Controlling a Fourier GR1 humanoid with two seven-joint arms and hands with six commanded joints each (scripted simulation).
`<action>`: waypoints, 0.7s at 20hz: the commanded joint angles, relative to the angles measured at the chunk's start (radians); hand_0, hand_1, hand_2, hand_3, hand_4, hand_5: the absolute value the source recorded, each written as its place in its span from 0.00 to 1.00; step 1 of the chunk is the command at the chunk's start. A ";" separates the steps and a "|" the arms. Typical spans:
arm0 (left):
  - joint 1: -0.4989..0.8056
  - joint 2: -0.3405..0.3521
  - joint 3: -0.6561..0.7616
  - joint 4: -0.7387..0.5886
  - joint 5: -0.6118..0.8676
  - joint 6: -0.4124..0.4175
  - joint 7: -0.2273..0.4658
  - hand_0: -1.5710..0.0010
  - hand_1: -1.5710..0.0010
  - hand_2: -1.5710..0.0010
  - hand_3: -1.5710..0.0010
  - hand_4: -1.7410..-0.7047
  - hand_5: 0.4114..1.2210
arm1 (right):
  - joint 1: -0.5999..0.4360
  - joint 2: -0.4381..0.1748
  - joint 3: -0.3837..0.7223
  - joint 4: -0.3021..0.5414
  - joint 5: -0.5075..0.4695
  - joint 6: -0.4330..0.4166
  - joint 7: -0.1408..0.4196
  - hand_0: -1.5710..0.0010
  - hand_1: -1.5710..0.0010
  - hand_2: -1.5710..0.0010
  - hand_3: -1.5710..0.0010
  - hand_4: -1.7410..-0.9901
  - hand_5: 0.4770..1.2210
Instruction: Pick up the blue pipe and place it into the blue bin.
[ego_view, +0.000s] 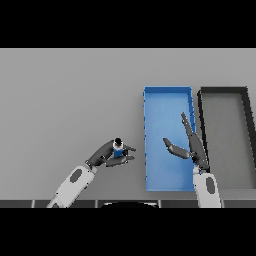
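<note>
Blue pipe (118, 151) in left hand (107, 155) (fingers curled)

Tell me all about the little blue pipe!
The blue pipe is small and stubby, bright blue with a pale band and a dark cap or opening on top. It stands about upright, held in the curled fingers of the left robot hand, left of the blue bin, not inside it.

Left hand (106, 154) curled round blue pipe (118, 150) beside blue bin (167, 95), right hand (192, 145) spread above it.
</note>
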 joint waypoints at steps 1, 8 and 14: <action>-0.004 -0.009 -0.003 0.014 -0.021 0.012 -0.008 0.10 0.08 0.07 0.08 0.21 0.94 | 0.008 0.003 0.002 -0.009 0.006 -0.007 -0.008 1.00 1.00 1.00 1.00 0.76 0.11; -0.021 -0.062 0.019 -0.092 -0.018 0.014 -0.073 0.02 0.02 0.01 0.02 0.25 0.99 | 0.009 -0.007 0.010 -0.022 0.025 -0.009 0.008 1.00 1.00 1.00 1.00 0.80 0.10; -0.061 -0.074 0.024 -0.170 -0.030 -0.008 0.029 0.01 0.00 0.00 0.00 0.26 1.00 | 0.001 -0.016 -0.001 -0.002 0.024 -0.008 0.008 1.00 1.00 1.00 1.00 0.82 0.12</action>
